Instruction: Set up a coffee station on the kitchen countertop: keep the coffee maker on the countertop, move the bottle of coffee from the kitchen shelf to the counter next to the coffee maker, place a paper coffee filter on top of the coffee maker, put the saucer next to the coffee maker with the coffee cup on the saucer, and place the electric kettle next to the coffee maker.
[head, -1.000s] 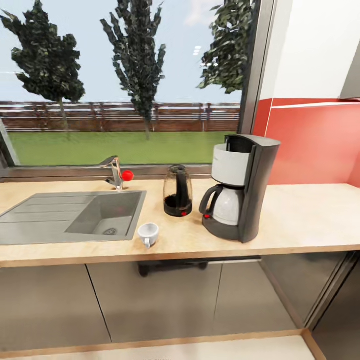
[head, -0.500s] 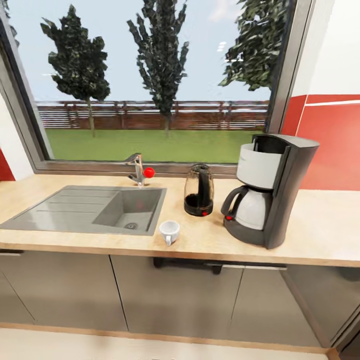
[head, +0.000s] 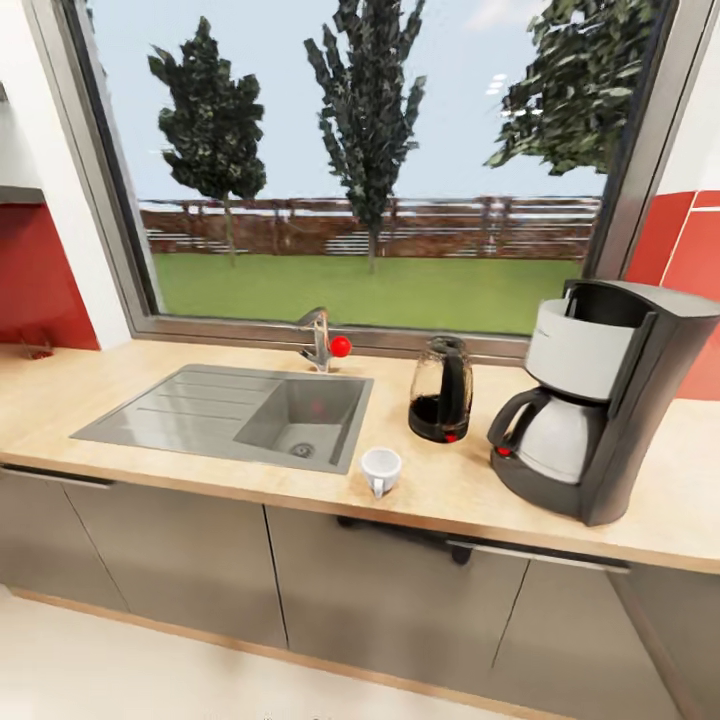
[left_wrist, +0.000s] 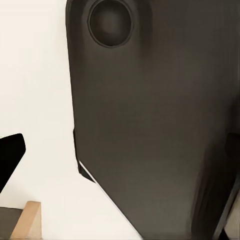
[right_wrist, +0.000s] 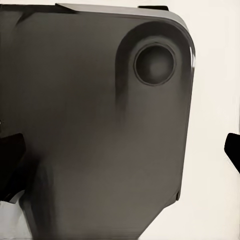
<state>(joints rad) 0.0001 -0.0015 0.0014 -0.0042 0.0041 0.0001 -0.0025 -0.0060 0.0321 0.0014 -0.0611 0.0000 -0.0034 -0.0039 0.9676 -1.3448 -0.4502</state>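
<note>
The coffee maker (head: 600, 400) stands at the right of the countertop (head: 460, 485), its carafe handle facing left. Just left of it, near the window sill, is the electric kettle (head: 441, 390). The coffee cup (head: 381, 468) sits upright near the counter's front edge, beside the sink and directly on the worktop. The bottle of coffee, the paper coffee filter and the saucer are out of view. In the wrist views, my left gripper (left_wrist: 120, 160) and right gripper (right_wrist: 120, 150) are open and empty, their black fingertips (right_wrist: 10, 155) wide apart in front of the robot's dark body.
A grey sink (head: 250, 412) with a drainboard is set into the counter's left half, with a red-knobbed faucet (head: 322, 340) behind it. Glossy grey cabinets (head: 380, 600) stand below. A large window spans the back wall. A grey ledge (head: 15, 190) shows at the far left.
The camera has swung left and back, so the whole scene has shifted right in the picture. The cup, kettle and coffee maker have kept their places on the counter.
</note>
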